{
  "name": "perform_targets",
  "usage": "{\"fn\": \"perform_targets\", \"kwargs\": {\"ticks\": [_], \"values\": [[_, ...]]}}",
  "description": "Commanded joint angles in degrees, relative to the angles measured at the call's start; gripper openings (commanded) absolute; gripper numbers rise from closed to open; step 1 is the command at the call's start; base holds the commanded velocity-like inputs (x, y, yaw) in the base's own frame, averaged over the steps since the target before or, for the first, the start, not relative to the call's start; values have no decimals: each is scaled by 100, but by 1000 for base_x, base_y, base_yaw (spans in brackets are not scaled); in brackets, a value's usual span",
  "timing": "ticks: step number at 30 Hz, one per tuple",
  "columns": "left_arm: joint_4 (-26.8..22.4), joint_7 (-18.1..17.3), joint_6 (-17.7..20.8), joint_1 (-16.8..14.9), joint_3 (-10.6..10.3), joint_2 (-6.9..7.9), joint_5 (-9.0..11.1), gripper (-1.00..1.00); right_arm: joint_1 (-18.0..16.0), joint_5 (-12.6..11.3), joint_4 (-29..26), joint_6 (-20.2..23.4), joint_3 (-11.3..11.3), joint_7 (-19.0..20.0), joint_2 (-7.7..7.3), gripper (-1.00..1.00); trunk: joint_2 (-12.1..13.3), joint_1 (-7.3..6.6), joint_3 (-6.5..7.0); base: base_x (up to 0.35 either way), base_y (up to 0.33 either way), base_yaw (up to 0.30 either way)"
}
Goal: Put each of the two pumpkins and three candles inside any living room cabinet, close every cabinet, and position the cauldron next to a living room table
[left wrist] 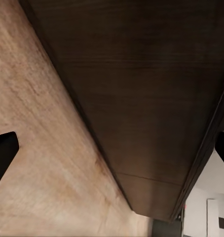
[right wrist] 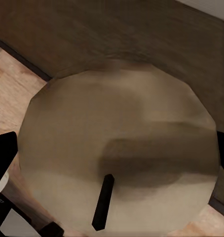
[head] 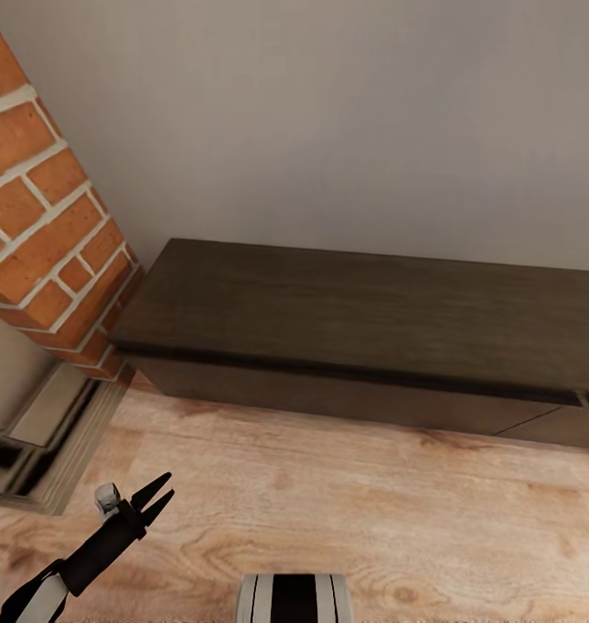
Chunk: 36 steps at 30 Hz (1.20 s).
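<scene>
Cabinet (head: 363, 320) ahead of my left gripper (head: 152, 499), drawers shut, against the wall. Left gripper's fingers spread, empty, above the wooden floor (head: 372, 519). Right gripper holds a candle (right wrist: 122, 148), I judge; stowing remains.

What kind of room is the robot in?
Probably a living room: a red brick fireplace stands beside a long, low dark wooden cabinet against a plain wall, on a pale wood floor.
</scene>
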Motion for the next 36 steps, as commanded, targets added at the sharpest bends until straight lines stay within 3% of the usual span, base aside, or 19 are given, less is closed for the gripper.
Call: {"fn": "perform_targets", "kwargs": {"ticks": [1,5,22,36], "values": [[1,-7,51,-1,-1,0,34,100,17,-15,5,41,-48,9,-3,-100,-3,1,-26,0,0,0],[1,-8,51,-1,-1,2,35,100,17,-19,28,37,-140,20,-9,-100,-9,12,-115,0,0,0],[1,-8,60,-1,-1,6,31,100,17,-14,39,33,-173,123,-18,-100,-9,12,-115,0,0,0],[9,11,68,-1,-2,9,29,100,17,-13,46,37,-173,123,-20,-100,-9,12,-115,152,0,0]]}}
